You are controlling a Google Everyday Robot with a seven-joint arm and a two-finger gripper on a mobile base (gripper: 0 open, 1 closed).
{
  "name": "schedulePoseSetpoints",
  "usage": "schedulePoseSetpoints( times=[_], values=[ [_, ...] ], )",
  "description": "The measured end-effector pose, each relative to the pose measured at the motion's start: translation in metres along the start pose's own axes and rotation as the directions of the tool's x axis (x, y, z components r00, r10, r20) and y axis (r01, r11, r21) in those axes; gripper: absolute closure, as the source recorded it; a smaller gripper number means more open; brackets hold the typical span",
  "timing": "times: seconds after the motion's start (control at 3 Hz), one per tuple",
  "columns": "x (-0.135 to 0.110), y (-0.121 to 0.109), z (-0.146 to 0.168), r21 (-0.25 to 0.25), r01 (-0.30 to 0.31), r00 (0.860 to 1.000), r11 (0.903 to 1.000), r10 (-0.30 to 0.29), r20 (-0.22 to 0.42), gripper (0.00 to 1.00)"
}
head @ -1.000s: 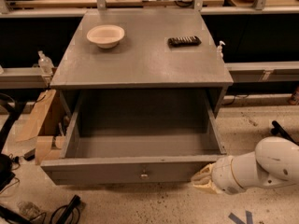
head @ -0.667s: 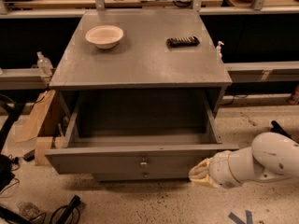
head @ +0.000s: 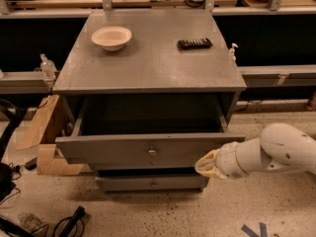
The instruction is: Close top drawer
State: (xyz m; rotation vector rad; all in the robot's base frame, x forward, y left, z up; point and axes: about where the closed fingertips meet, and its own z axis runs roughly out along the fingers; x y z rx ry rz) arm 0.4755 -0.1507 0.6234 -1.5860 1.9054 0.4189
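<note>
The top drawer [head: 123,151] is a wide grey drawer with a tall plain front and a small round knob [head: 152,152] at its centre. It stands partly open under the grey cabinet top [head: 153,58], with its dark inside still showing. My gripper [head: 206,164] is at the end of the white arm [head: 276,152] that comes in from the right. It rests against the lower right part of the drawer front.
A narrower grey drawer front [head: 150,182] sits below. A cream bowl [head: 111,37] and a black remote [head: 195,43] lie on the cabinet top. Cardboard [head: 44,132] leans at the left. Cables lie on the speckled floor at the lower left.
The top drawer has slid inward toward the cabinet. My gripper has moved left and inward with the drawer front.
</note>
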Motion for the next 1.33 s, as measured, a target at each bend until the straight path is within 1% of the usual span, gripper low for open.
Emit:
schedulePoseSetpoints(
  times=[0.33,0.67,1.0,1.33],
  values=[
    [-0.022,-0.057,0.008,0.04,0.086,0.996,0.9955,-0.087,0.008,1.0],
    [-0.025,-0.076,0.012,0.05,0.107,0.994,0.993,-0.107,0.007,1.0],
    [-0.032,-0.139,0.032,0.073,0.138,0.99,0.9877,-0.139,0.007,1.0],
    [-0.032,-0.139,0.032,0.073,0.138,0.99,0.9877,-0.139,0.007,1.0]
  ],
)
